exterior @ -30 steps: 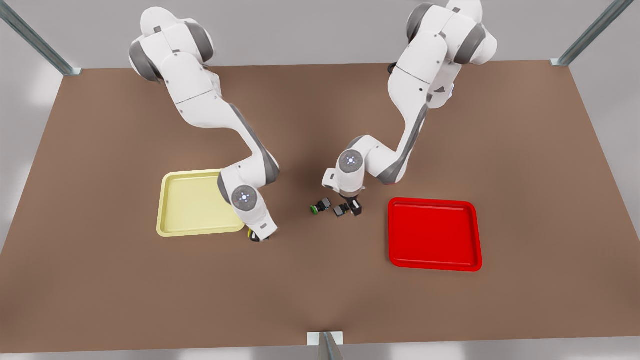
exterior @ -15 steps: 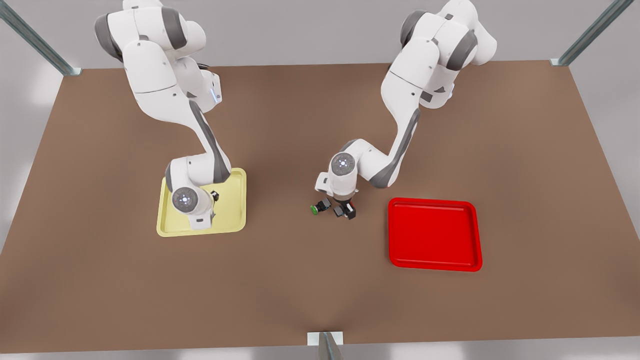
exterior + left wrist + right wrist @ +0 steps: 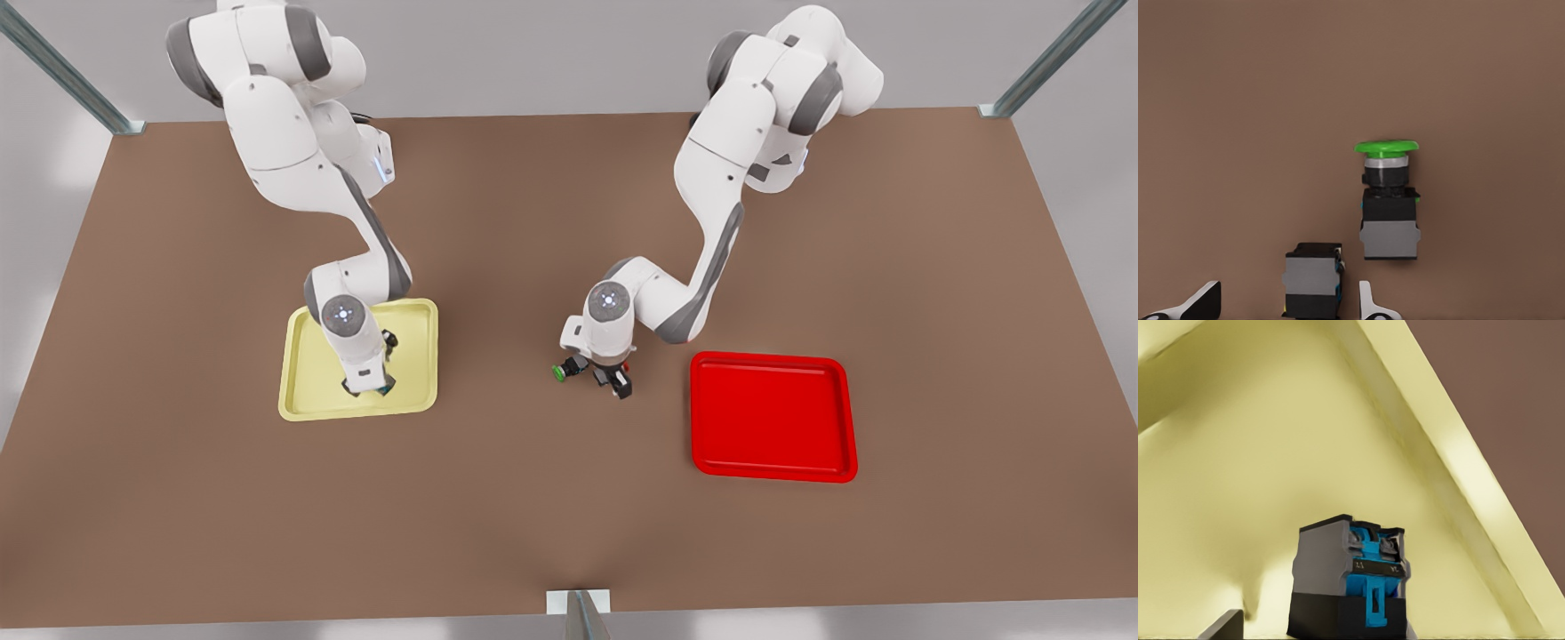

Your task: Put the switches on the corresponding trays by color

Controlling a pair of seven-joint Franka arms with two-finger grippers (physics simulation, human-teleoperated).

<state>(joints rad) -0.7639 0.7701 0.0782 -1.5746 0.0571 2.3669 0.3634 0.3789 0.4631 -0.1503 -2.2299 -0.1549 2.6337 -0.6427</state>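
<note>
While a black-and-grey switch body (image 3: 1350, 577) is gripped by the right gripper (image 3: 369, 388) over the pale yellow plastic tray (image 3: 307, 396), release should be made low; the left gripper (image 3: 613, 380), fingers parted, straddles another switch (image 3: 1313, 280).

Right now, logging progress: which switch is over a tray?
Switch at the right tool, over the yellow tray; green-capped one and its neighbour lie on table.

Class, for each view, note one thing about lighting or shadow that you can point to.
Front view: the brown table is darker down its centre, paler at the sides. Left wrist view: flat, even light on the green-capped push-button switch. Right wrist view: bright glare patches on the pale yellow plastic tray, and a soft shadow beside the grey-bodied switch.
</note>
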